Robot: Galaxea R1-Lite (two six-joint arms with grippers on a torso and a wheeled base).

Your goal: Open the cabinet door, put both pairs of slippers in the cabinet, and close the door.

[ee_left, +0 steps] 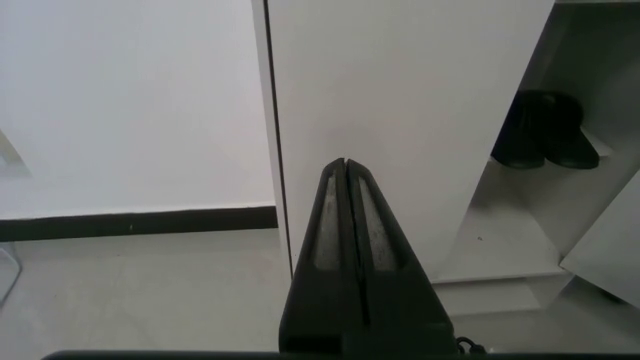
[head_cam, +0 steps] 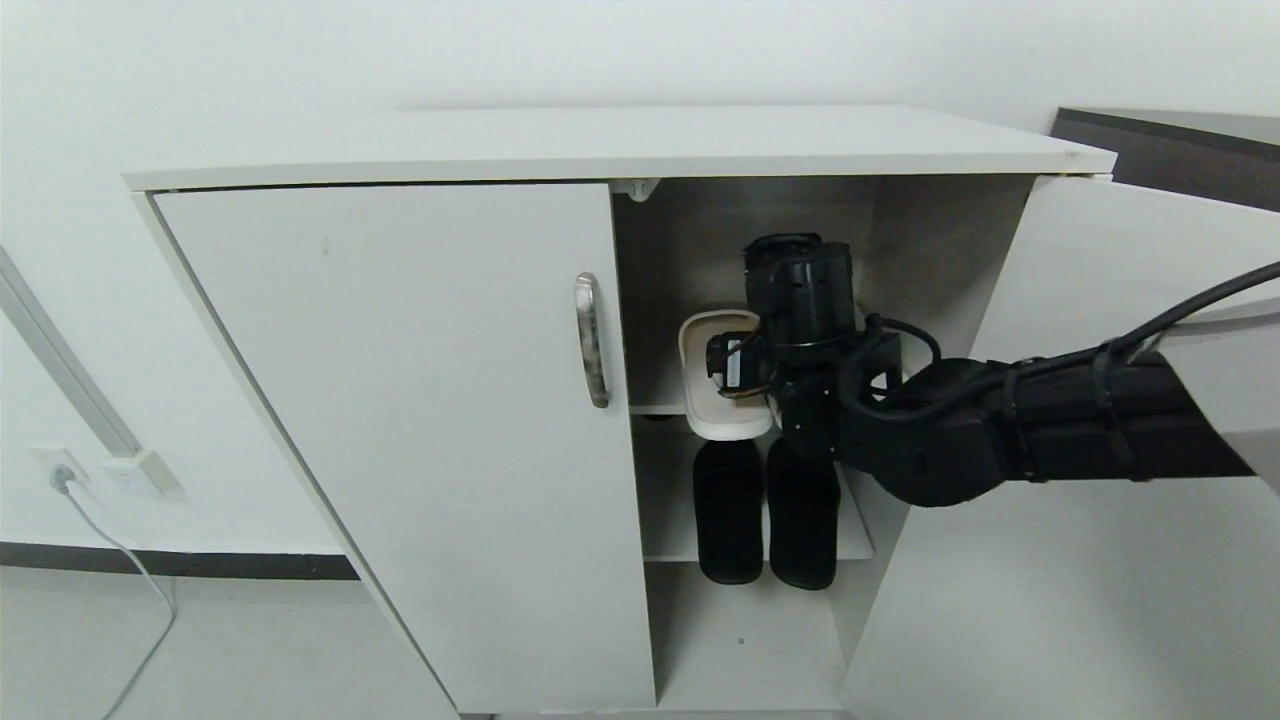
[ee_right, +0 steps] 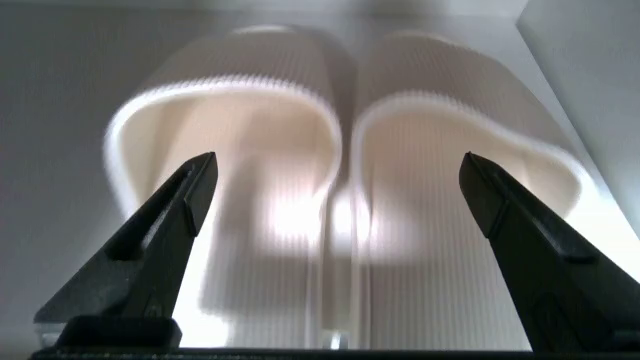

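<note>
The white cabinet (head_cam: 600, 140) has its left door (head_cam: 400, 420) shut and its right door (head_cam: 1110, 290) swung open. A pair of white slippers (head_cam: 712, 405) (ee_right: 340, 240) lies side by side on the upper shelf. A pair of black slippers (head_cam: 765, 515) (ee_left: 545, 135) sits on the shelf below, heels overhanging the edge. My right arm (head_cam: 800, 300) is inside the cabinet at the white pair. My right gripper (ee_right: 338, 165) is open, one finger on each outer side of the pair. My left gripper (ee_left: 345, 165) is shut and empty, low in front of the closed left door.
A metal handle (head_cam: 592, 340) runs down the left door's inner edge. The open right door stands close beside my right arm. A wall socket with a hanging cable (head_cam: 60, 475) is at the lower left, above bare floor (ee_left: 140, 280).
</note>
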